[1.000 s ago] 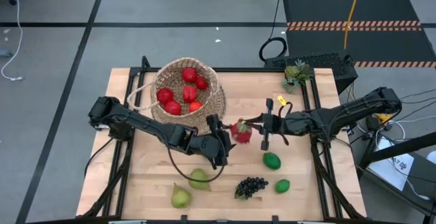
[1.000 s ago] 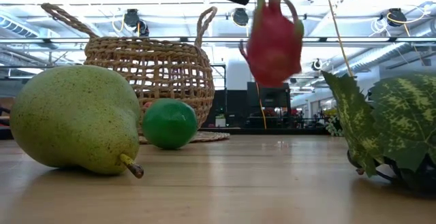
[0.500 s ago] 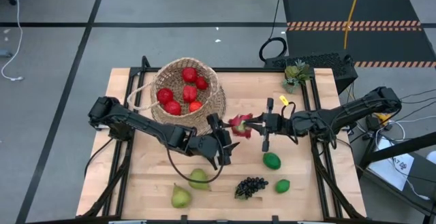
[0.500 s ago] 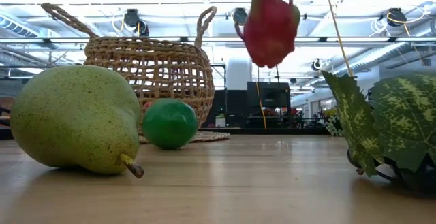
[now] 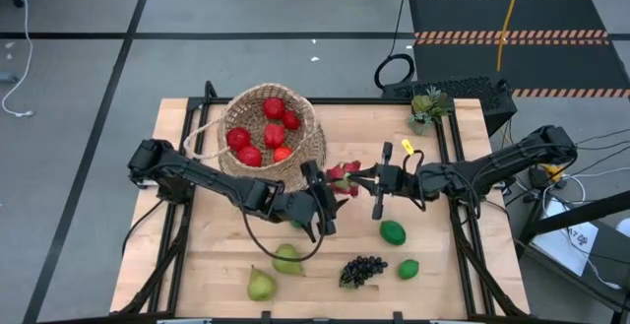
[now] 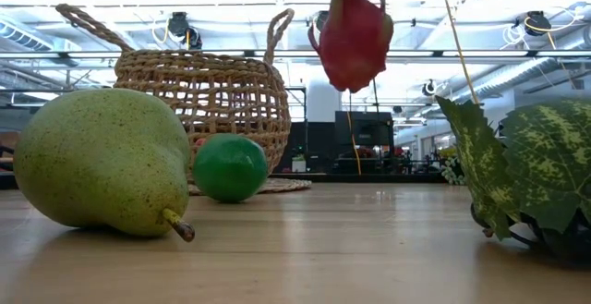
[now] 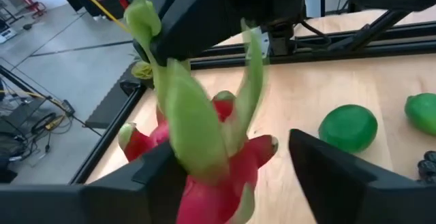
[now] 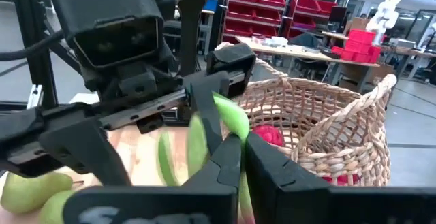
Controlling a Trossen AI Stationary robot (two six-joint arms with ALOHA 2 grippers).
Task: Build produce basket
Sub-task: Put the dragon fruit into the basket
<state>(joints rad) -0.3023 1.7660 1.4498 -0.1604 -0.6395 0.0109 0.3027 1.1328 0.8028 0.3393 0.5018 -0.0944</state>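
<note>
The woven basket (image 5: 271, 137) stands at the table's far left-centre with several red fruits (image 5: 264, 139) in it. My right gripper (image 5: 362, 179) is shut on the pink dragon fruit (image 5: 343, 178), which hangs in the air just right of the basket and shows high in the low view (image 6: 351, 36). My left gripper (image 5: 325, 198) is open, with its fingers (image 7: 327, 173) on either side of the fruit's red body (image 7: 211, 183). Two pears (image 5: 286, 258), two limes (image 5: 393, 232) and a grape bunch (image 5: 362, 270) lie near the front. My right gripper pinches one green leaf tip (image 8: 228, 115) at the dragon fruit's top between its two fingers, coming level from the table's right side. The fruit hangs below the fingers, clear of the table. My left gripper: I cannot tell whether its fingers touch the fruit.
A small green potted plant (image 5: 427, 107) stands at the far right. In the low view, a pear (image 6: 102, 161) and the grape bunch's leaf (image 6: 526, 175) lie close to the camera, and a lime (image 6: 229, 167) lies in front of the basket (image 6: 203, 91).
My right gripper has carried the dragon fruit up and toward the basket. The fruit hangs higher than before, still clear of the table. My left gripper has followed a little toward the far edge, staying around the fruit.
</note>
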